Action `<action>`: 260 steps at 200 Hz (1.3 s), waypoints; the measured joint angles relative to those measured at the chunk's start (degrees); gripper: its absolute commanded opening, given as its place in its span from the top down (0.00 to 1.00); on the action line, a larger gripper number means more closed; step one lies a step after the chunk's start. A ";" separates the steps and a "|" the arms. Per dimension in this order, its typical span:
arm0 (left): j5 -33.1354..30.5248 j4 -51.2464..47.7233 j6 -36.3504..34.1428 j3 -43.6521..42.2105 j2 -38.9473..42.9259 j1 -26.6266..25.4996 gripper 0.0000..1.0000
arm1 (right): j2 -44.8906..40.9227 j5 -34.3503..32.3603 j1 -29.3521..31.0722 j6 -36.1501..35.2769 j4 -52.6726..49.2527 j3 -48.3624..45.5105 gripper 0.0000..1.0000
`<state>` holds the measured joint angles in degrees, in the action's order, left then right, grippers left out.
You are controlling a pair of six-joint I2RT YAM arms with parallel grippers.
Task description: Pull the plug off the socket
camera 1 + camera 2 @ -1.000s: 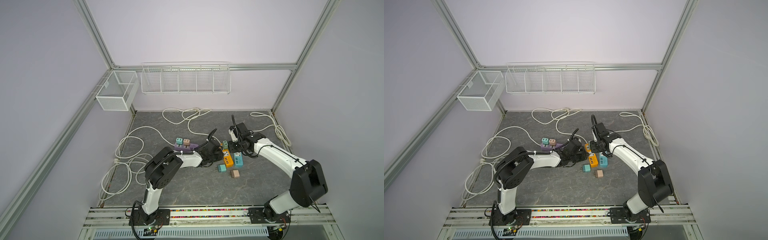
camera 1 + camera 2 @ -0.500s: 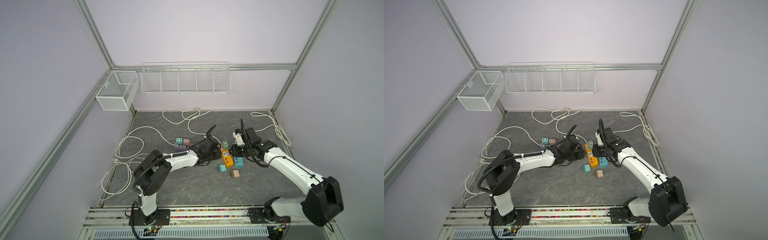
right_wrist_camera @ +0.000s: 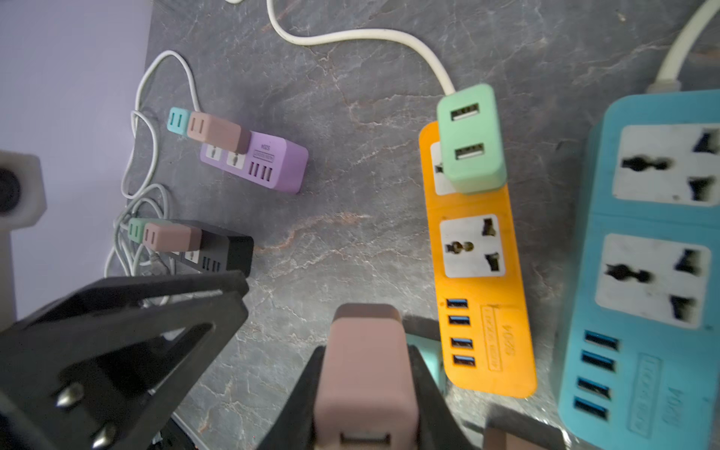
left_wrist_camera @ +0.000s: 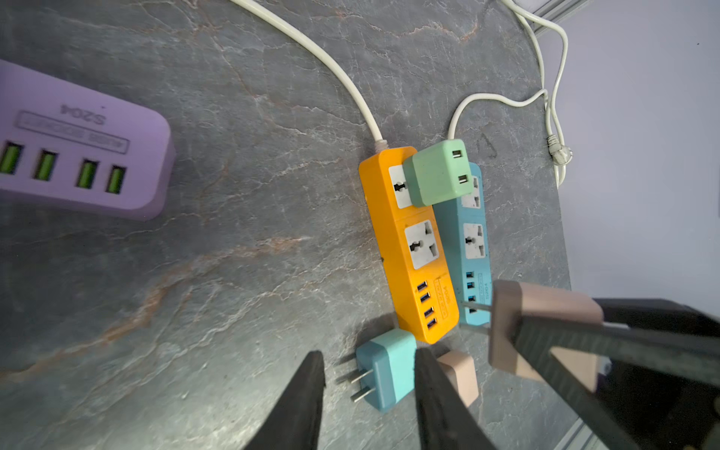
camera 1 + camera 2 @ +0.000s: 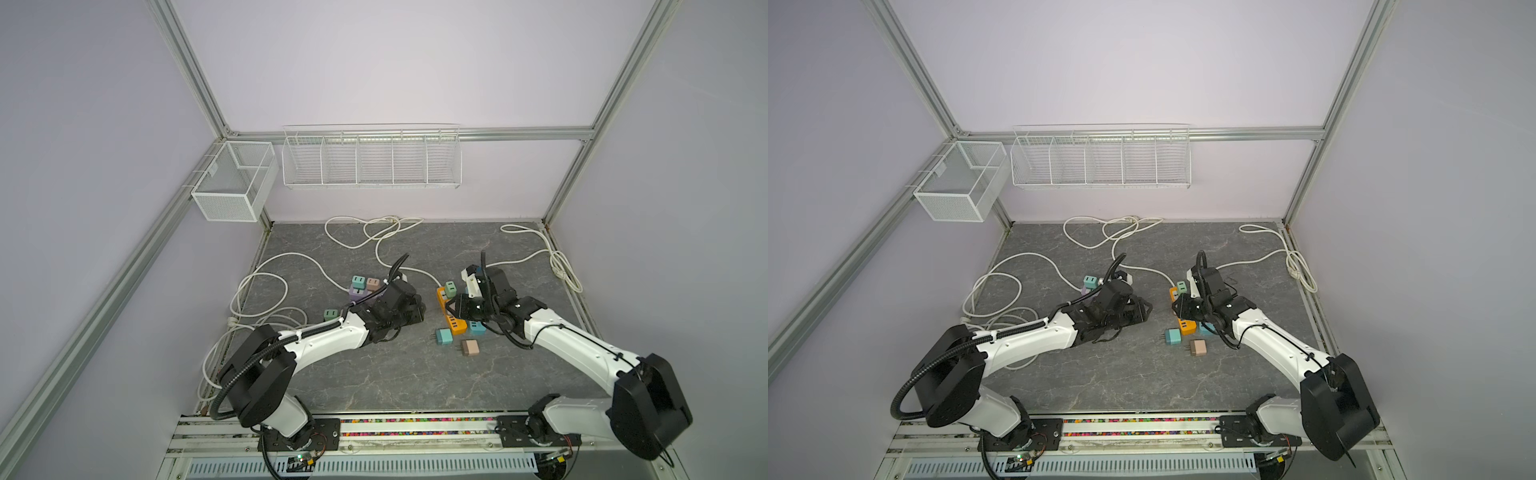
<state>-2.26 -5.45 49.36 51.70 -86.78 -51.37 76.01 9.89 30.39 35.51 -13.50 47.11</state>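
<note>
R claw [image 3: 366,362] clamped on pink-brown plug [image 3: 360,389]. Prongs clear of any socket; held above near end of orange strip [image 4: 413,249], right of surface [image 4: 233,253] centre.

L claw [image 4: 369,353]: jaws apart, nothing gripped. Hovers over teal plug [image 4: 385,368], loose on surface w/ another pink plug [image 4: 459,374] beside it.

Green plug [image 4: 436,173] seated in orange strip's far socket. Blue strip [image 4: 473,241] alongside, not touching.

Risks, my read:
- Claws v. close; a swing by either could clip the other.
- If R lets go here, plug may hit strip or loose plugs & bounce.
- Pulling green w/o pinning strip would prob. lift whole strip, cord [image 4: 331,66] dragging.
</note>
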 measured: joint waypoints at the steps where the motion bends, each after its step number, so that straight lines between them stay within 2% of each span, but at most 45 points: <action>1: -0.07 -0.07 0.00 -0.20 0.28 0.00 0.59 | 0.09 0.02 0.04 0.07 0.15 0.00 0.77; 63: -3.85 -2.16 -0.04 -6.21 10.03 1.31 0.54 | 8.57 0.50 3.21 5.16 10.69 0.00 0.78; 104: -6.64 -3.23 0.00 -8.22 13.20 1.62 0.52 | 13.20 0.48 4.72 6.60 15.30 -0.02 0.77; 189: -7.56 -1.73 1.57 -11.54 13.81 1.62 0.51 | 19.63 -0.42 6.21 7.63 18.67 -0.20 0.75; 260: -5.81 -0.37 2.29 -11.52 11.54 1.62 0.51 | 21.44 -1.53 7.19 8.04 19.82 -0.17 0.64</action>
<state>-8.08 -5.82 51.66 40.18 -75.24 -49.76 97.45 8.36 37.58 43.55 6.33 46.94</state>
